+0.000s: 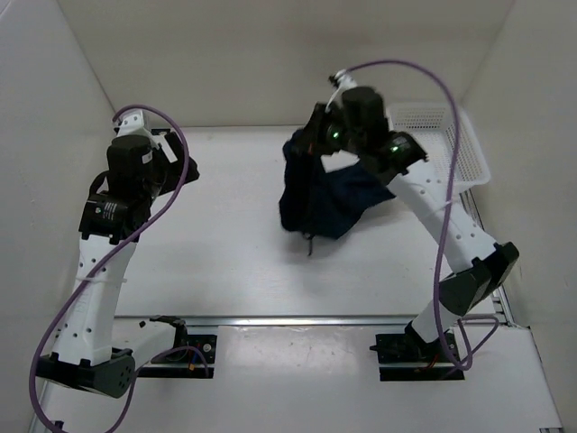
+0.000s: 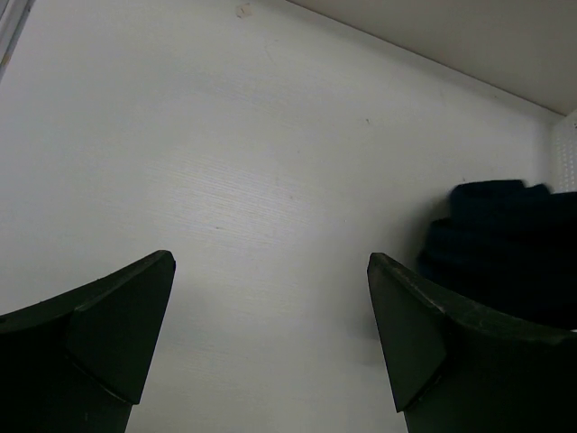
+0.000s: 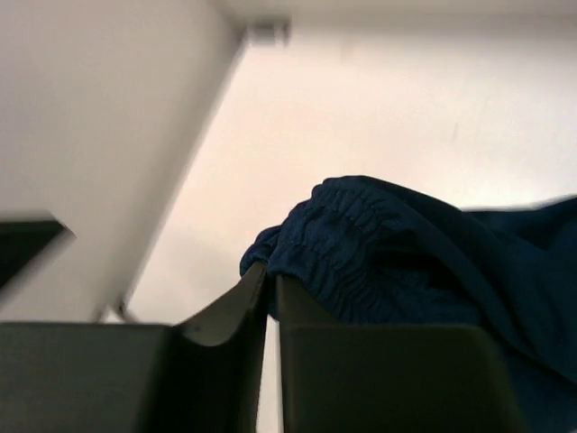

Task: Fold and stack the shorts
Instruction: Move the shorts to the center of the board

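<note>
The dark navy shorts [image 1: 329, 203] hang bunched from my right gripper [image 1: 313, 137] at the middle back of the table, and their lower part rests on the surface. A thin drawstring trails at the bottom. In the right wrist view the gripper [image 3: 270, 278] is shut on the gathered elastic waistband of the shorts [image 3: 406, 253]. My left gripper [image 1: 173, 153] is at the back left, open and empty. Its jaws stand wide apart over bare table in the left wrist view [image 2: 270, 271].
A white mesh basket [image 1: 451, 149] stands at the back right, behind my right arm. The dark navy shorts also show in the left wrist view [image 2: 505, 234]. White walls enclose the table.
</note>
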You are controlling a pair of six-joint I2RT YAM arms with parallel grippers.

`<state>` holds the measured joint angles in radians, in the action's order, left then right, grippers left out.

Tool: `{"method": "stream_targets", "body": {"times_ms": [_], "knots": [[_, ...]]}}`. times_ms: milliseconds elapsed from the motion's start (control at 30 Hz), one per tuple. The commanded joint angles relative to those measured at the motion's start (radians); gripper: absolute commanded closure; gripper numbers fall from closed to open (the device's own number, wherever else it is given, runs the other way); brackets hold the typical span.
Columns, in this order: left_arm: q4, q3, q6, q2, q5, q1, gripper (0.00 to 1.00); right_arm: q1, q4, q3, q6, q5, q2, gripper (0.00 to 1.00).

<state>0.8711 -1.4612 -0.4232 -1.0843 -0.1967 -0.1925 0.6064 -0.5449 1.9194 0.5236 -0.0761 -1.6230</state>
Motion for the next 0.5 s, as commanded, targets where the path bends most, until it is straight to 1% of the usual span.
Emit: {"method": "stream_targets", "body": {"times_ms": [0,33,67,100,133,167,200,267,300,367,400,433,467], "knots": [[0.034,0.002,0.026,-0.002,0.077,0.007,0.0,0.065,-0.008,-0.182,0.056,0.042,0.009,0.73],[0.046,0.002,0.026,-0.014,0.13,0.007,0.0,0.066,-0.036,-0.2,0.056,0.042,0.009,0.61],[0.046,0.021,0.037,-0.014,0.157,0.007,0.0,0.066,-0.061,-0.215,0.056,0.067,0.009,0.44],[0.046,0.05,0.037,-0.023,0.173,0.007,0.0,0.047,-0.078,-0.261,0.044,0.096,0.053,0.33],[0.046,0.065,0.037,-0.035,0.215,-0.002,0.0,0.036,-0.078,-0.287,0.044,0.12,0.078,0.3],[0.046,0.102,0.037,-0.057,0.235,-0.025,0.01,0.012,-0.087,-0.339,0.032,0.163,0.122,0.3],[0.033,0.123,0.037,-0.072,0.252,-0.042,0.03,-0.002,-0.087,-0.362,0.032,0.182,0.139,0.32],[0.005,0.175,0.014,-0.103,0.31,-0.068,0.09,-0.025,-0.107,-0.402,0.021,0.191,0.152,0.4],[-0.03,0.233,-0.009,-0.133,0.324,-0.093,0.09,-0.036,-0.118,-0.433,0.009,0.176,0.152,0.45],[-0.046,0.28,-0.038,-0.164,0.345,-0.113,0.09,-0.022,-0.13,-0.462,0.0,0.147,0.128,0.45],[-0.058,0.329,-0.058,-0.186,0.361,-0.128,0.03,-0.011,-0.13,-0.488,0.0,0.133,0.114,0.41],[-0.087,0.36,-0.102,-0.186,0.37,-0.139,0.01,0.018,-0.13,-0.499,0.0,0.122,0.085,0.39],[-0.113,0.395,-0.123,-0.195,0.388,-0.153,0.01,0.036,-0.13,-0.51,0.01,0.122,0.071,0.36]]}}
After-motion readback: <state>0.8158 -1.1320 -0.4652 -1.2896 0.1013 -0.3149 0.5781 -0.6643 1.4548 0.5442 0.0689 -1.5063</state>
